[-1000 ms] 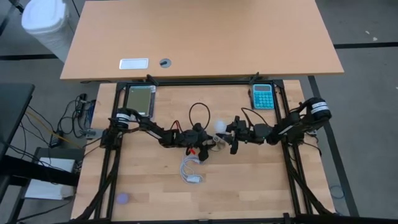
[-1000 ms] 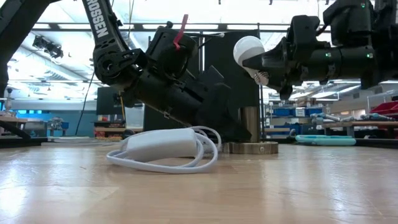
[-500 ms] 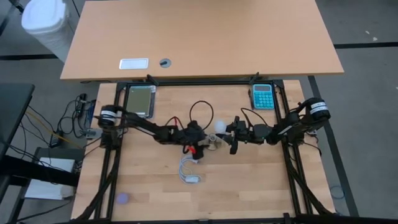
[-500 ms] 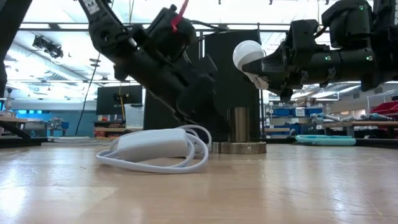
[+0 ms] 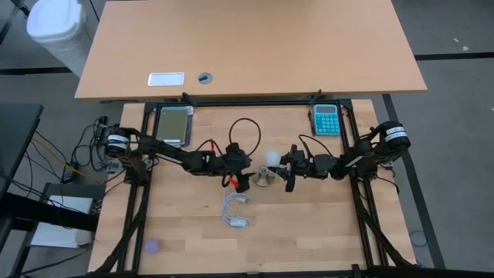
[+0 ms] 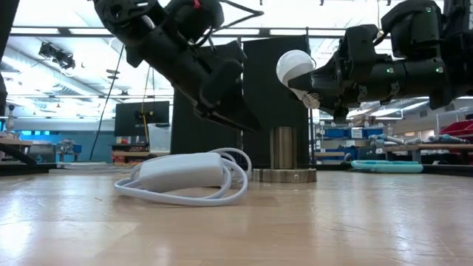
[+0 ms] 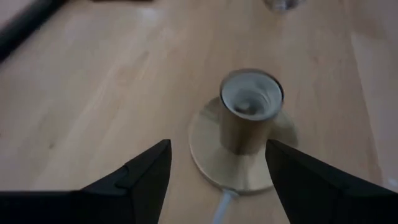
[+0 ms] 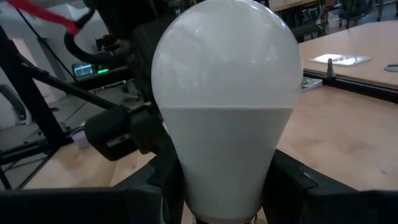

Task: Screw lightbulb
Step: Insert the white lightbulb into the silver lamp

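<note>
There is one bulb, one socket, one coiled white cable, and two dark arms. The bulb is white and round on top. The right gripper has its two fingers closed tight on the bulb's narrow end. It holds the bulb up in the air, tilted on its side, near the socket and a bit higher than it. The bulb is not in the socket.

The left gripper is just beside the socket. Its fingers are spread apart and hold nothing. The socket sits on the table with its open end up.

On the table edge there is one blue calculator and one grey tray. One small purple ball lies near the front corner. A second, bigger table stands behind, with a white card on it. I cannot read any words on these things.

The low view shows the bulb is higher than the socket, which the high view cannot show. It also shows the cable's white box lying in front.

The left wrist view looks down into the socket, and you can see it is hollow with a flat round foot. The right wrist view shows the bulb very close up.
</note>
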